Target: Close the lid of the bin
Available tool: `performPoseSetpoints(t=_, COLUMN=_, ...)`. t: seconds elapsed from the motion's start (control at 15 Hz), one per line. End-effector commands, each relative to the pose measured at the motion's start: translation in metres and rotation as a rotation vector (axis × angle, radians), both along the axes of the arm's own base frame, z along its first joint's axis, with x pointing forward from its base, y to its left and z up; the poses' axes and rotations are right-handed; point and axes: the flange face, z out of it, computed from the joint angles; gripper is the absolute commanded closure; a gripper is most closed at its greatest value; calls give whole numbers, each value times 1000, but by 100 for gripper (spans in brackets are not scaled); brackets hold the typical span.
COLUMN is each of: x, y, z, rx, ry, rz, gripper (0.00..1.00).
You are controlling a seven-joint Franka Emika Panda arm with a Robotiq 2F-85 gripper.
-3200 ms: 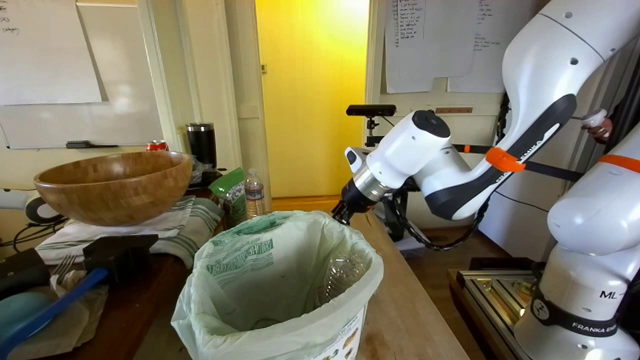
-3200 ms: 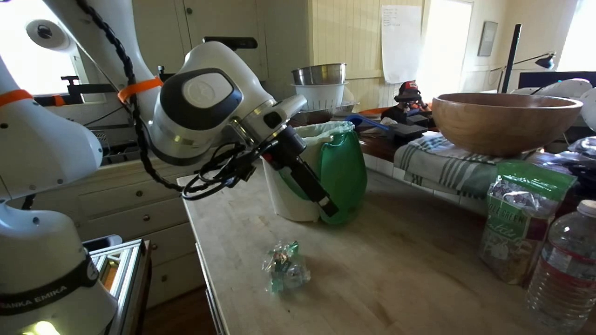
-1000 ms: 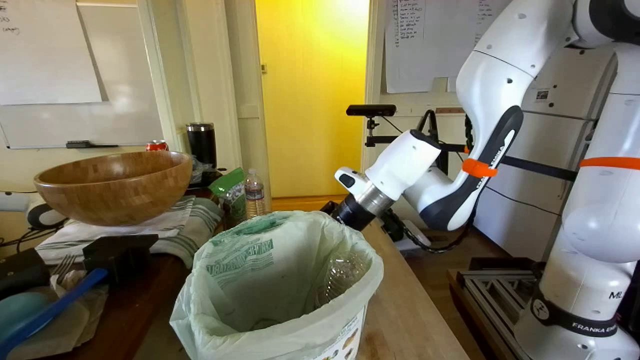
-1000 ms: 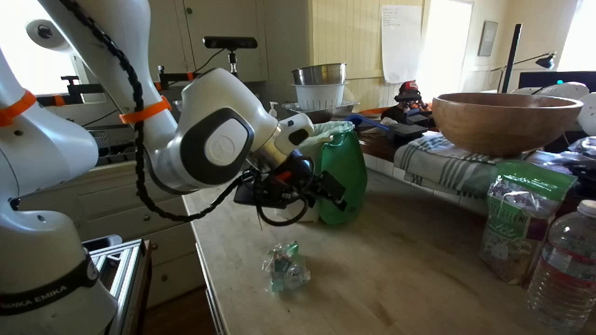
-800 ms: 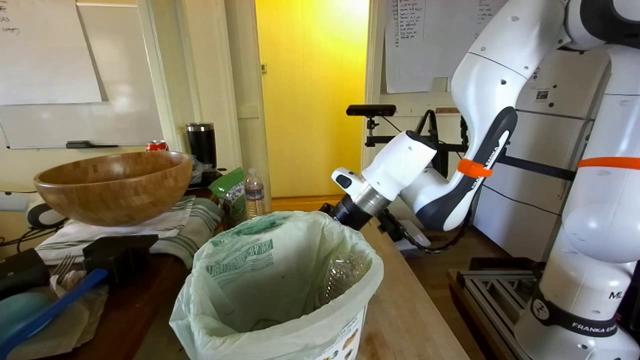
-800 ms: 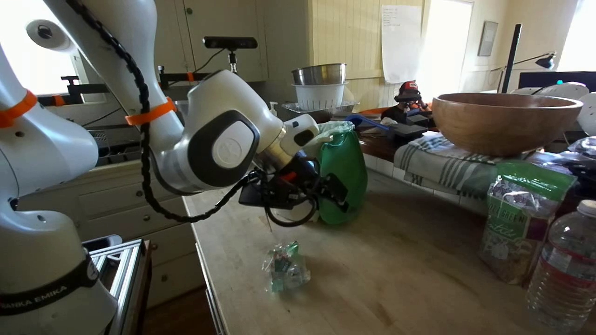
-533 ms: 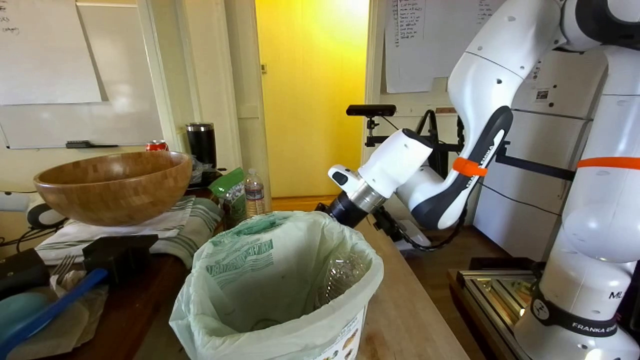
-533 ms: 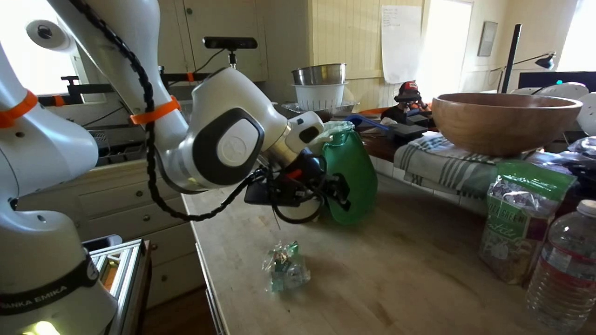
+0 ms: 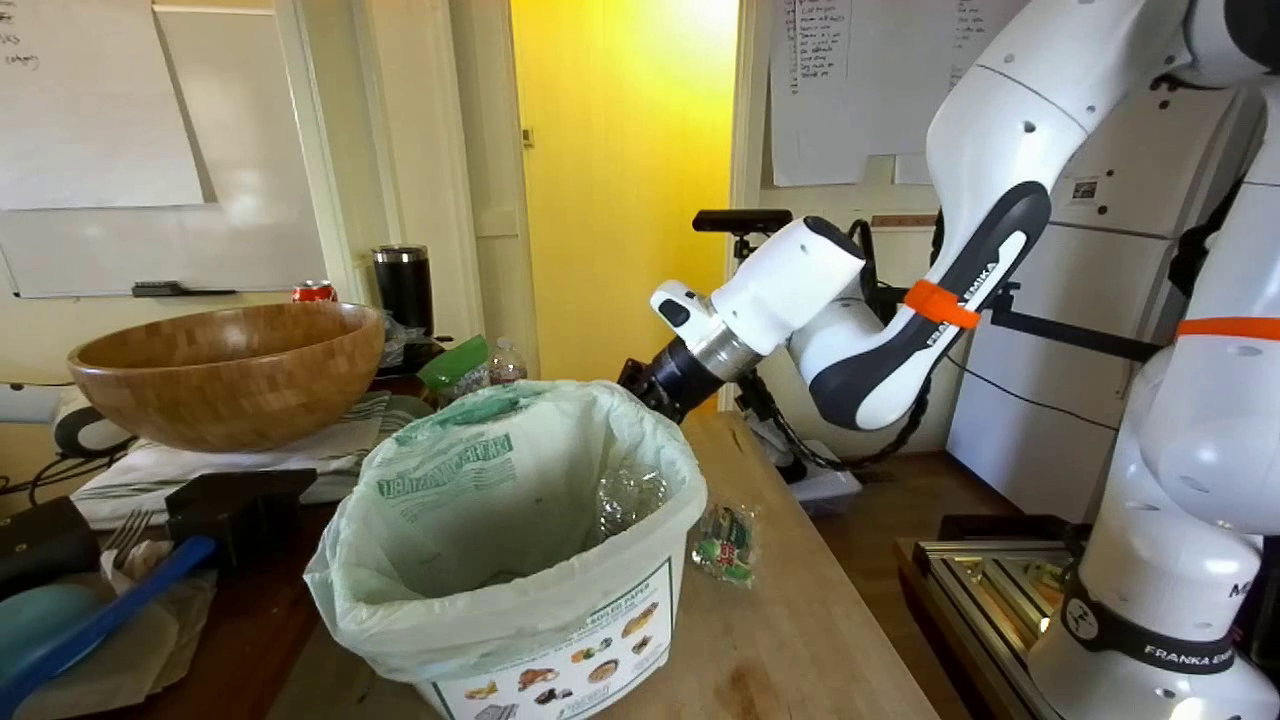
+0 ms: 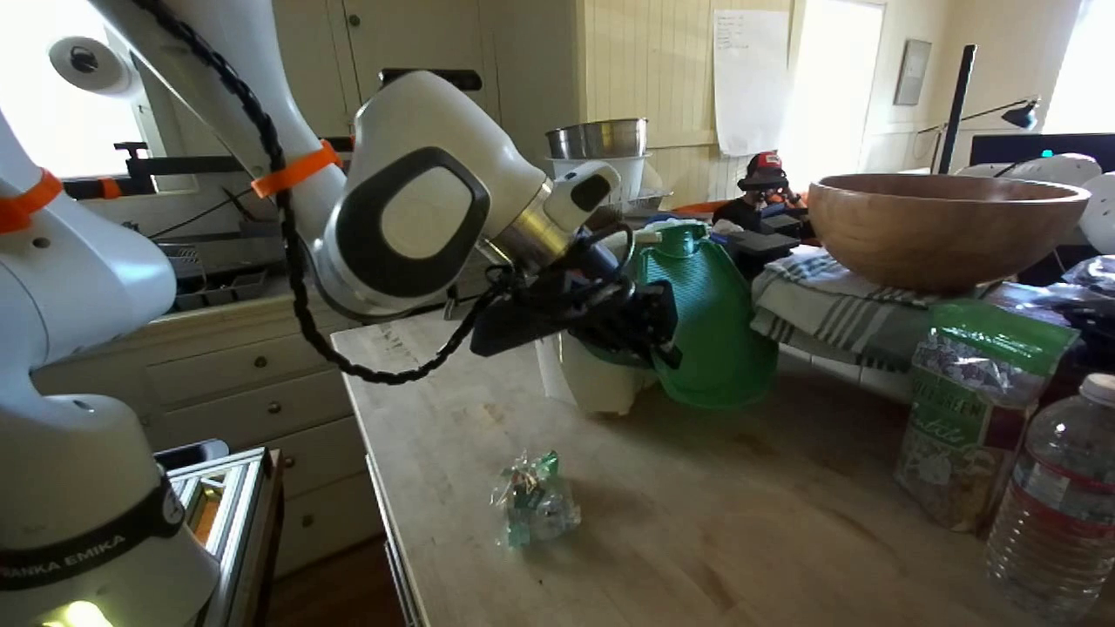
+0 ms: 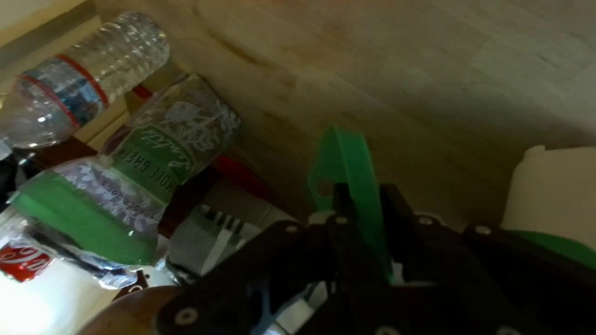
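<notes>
Just right of mid-frame in an exterior view sits the bin (image 10: 601,379); further right, the gripper (image 10: 669,335) pinches the edge of the lid (image 10: 719,326), which slants outward, open. The step in hand looks like grasping it; the next move calls for swinging it up and over, though the dark wrist view leaves the grip's firmness unclear.

Bin (image 9: 585,630): white plastic, food pictures printed on front; pale-green liner (image 9: 470,625) folded over rim; mouth open; on wooden counter (image 9: 810,630).
Lid (image 10: 719,344): bright-green plastic, open, hanging beside bin, lower end slanting outward.
</notes>
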Motion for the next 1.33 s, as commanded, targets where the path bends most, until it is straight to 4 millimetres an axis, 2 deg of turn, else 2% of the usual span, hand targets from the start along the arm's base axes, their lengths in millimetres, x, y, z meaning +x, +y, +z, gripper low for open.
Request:
performPoseSetpoints(t=0.0, x=-16, y=1, z=41, rx=-150, ry=-5, rz=-18, gripper=95)
performPoseSetpoints(t=0.2, x=-19, y=13, z=41, rx=-214, ry=22, rz=-24, gripper=97)
performPoseSetpoints(t=0.53, x=-17, y=31, z=0, rx=-184, ry=111, rz=-68, gripper=97)
performPoseSetpoints(t=0.8, x=-14, y=36, z=-19, rx=-137, ry=135, rz=-101, gripper=97)
performPoseSetpoints(t=1.27, x=-13, y=45, z=-34, rx=-207, ry=179, rz=-119, gripper=97)
